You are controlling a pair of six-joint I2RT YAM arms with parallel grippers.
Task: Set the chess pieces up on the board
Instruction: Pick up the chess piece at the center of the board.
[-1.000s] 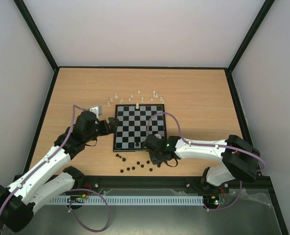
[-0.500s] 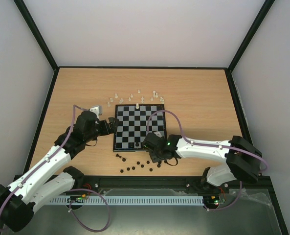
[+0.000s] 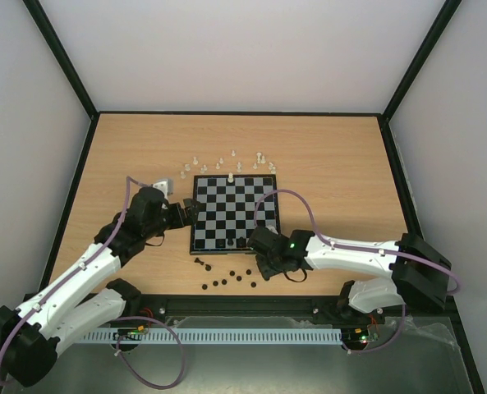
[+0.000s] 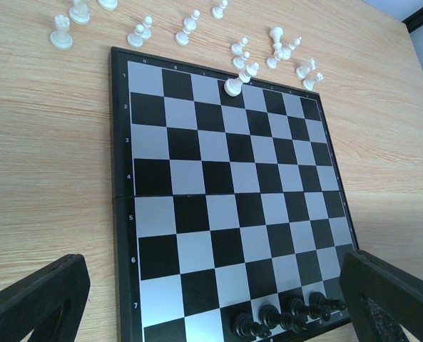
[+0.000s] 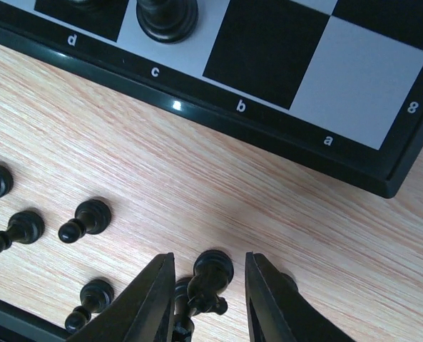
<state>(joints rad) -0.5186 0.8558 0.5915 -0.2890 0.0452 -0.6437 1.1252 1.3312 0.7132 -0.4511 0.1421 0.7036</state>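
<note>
Right arm has swung off the near edge of the board (image 3: 233, 212) since a second ago and dropped toward the loose black pieces (image 3: 227, 281) lying on the table (image 3: 333, 164) in front of it. The left arm hasn't really budged. So right now the right claw (image 5: 209, 258) is low over the wood with its two fingers partway apart, straddling one black piece (image 5: 211, 276). I can see a sliver of table on each side of it, so I'd say it's lined up around the thing but not squeezing yet. Something dark sits right against that piece lower down, maybe a second one, hard to tell. It reads as a pickup to me: a few placed black pieces (image 4: 282, 317) stand in a row along the board's near rank, the c-square piece (image 5: 167, 18) being the last I can make out, and the squares toward the a corner are bare, so my guess is this one goes there. The black lot is scattered just off the near edge, easy reach for that arm, which is probably why it handles black. The left claw (image 3: 187, 212) hangs at the board's left edge, fingers spread wide, nothing in it, kind of waiting its turn. The white pieces (image 3: 227, 162) are mostly bunched on the table past the far edge, with just one white piece (image 4: 232, 84) on the board.
</note>
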